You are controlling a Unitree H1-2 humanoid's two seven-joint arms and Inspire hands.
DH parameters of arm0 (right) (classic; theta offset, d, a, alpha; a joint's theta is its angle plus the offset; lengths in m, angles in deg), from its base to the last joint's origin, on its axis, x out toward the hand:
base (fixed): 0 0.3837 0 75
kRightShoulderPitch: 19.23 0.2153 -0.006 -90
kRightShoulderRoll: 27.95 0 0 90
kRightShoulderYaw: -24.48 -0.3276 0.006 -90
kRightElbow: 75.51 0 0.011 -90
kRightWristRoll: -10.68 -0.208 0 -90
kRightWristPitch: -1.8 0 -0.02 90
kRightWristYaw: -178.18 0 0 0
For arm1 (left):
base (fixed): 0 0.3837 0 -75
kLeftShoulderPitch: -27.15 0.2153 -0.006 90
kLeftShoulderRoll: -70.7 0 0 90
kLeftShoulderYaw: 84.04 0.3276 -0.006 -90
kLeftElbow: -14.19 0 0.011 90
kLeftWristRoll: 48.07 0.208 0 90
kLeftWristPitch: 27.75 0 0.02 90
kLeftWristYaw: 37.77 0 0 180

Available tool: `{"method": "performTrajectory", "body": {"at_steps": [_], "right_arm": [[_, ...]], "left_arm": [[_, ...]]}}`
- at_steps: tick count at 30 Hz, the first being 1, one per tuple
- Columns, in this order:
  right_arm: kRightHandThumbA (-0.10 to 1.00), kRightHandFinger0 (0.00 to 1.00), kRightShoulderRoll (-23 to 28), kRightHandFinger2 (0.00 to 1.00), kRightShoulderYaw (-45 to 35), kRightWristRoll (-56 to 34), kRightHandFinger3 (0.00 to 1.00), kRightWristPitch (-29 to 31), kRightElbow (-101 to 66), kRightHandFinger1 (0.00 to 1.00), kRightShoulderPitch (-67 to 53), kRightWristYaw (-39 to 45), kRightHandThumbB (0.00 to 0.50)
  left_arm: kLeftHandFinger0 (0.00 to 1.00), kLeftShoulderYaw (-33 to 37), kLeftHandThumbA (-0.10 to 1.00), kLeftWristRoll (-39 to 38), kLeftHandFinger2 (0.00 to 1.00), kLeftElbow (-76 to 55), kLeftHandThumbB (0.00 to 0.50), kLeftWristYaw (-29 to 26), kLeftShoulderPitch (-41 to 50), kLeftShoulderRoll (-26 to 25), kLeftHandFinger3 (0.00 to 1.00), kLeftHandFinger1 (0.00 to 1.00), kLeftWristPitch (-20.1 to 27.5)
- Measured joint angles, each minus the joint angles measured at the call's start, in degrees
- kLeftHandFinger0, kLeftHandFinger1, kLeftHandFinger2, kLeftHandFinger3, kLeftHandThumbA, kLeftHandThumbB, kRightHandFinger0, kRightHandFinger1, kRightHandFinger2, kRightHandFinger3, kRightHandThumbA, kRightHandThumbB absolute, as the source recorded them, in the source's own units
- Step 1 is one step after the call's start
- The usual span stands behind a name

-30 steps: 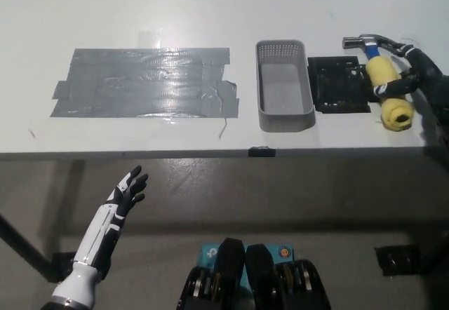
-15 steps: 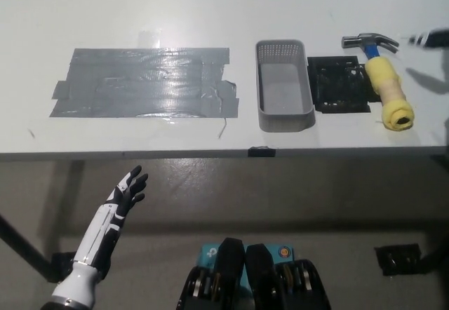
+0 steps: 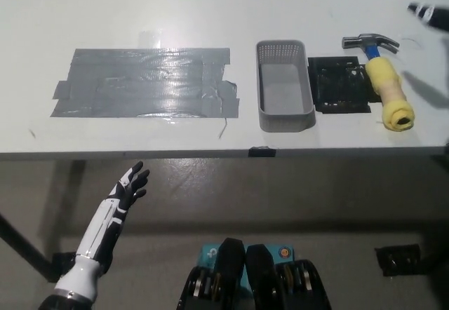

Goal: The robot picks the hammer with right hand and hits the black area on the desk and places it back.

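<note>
The black right hand (image 3: 429,14) shows only as a tip at the picture's upper right edge, above and right of the hammer (image 3: 384,78); whether it is open or closed cannot be told. It holds nothing visible. The hammer lies free on the white desk (image 3: 210,8), its yellow handle along the right side of the black area (image 3: 339,84). A grey basket (image 3: 284,85) sits left of that area, grey tape (image 3: 144,82) farther left. The white left hand (image 3: 130,187) rests below the desk edge, fingers apart, empty, over a grey floor (image 3: 280,191).
</note>
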Motion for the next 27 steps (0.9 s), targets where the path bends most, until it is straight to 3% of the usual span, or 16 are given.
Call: {"method": "performTrajectory", "body": {"at_steps": [4,8,16,17,20,22,24,27], "right_arm": [[1.0,1.0,-3.1,1.0,0.1,0.2,1.0,-0.4,-7.5,1.0,-7.2,0.0,0.357],[1.0,1.0,-6.2,1.0,0.6,0.8,1.0,-0.8,-15.0,1.0,-14.2,0.0,0.344],[1.0,1.0,-11.3,1.0,1.5,1.8,1.0,-1.0,-31.2,1.0,-27.5,0.1,0.304],[1.0,1.0,-11.5,1.0,1.6,1.9,1.0,-1.0,-32.6,1.0,-28.6,0.1,0.264],[1.0,1.0,-12.3,1.0,1.9,2.1,1.0,-0.6,-40.1,1.0,-33.5,0.2,0.262],[1.0,1.0,-12.5,1.0,1.9,2.3,1.0,0.0,-43.8,1.0,-35.7,0.1,0.287],[1.0,1.0,-12.8,1.0,2.0,3.3,1.0,2.4,-46.5,1.0,-37.7,-0.4,0.234],[1.0,1.0,-13.2,1.0,2.0,4.8,1.0,5.3,-44.5,1.0,-39.0,-1.3,0.214]], "left_arm": [[1.0,0.0,1.0,0.0,1.0,0.2,0.061,0.0,-0.9,0.0,1.0,1.0,0.0],[1.0,0.0,1.0,0.0,1.0,0.6,0.065,0.0,-1.8,0.0,1.0,1.0,0.0],[1.0,0.0,1.0,0.1,1.0,1.6,0.084,0.0,-2.7,0.1,1.0,1.0,0.0],[1.0,0.0,1.0,0.1,1.0,1.7,0.094,0.0,-2.7,0.1,1.0,1.0,0.0],[1.0,0.0,1.0,0.1,1.0,1.7,0.092,0.0,-3.2,0.1,1.0,1.0,0.0],[1.0,0.0,1.0,0.3,1.0,1.6,0.091,0.0,-3.4,0.1,1.0,1.0,0.0],[1.0,-0.1,1.0,0.5,1.0,1.2,0.099,0.0,-3.7,0.1,1.0,1.0,0.1],[1.0,-0.1,1.0,0.8,1.0,1.0,0.108,0.0,-3.9,0.1,1.0,1.0,0.1]]}}
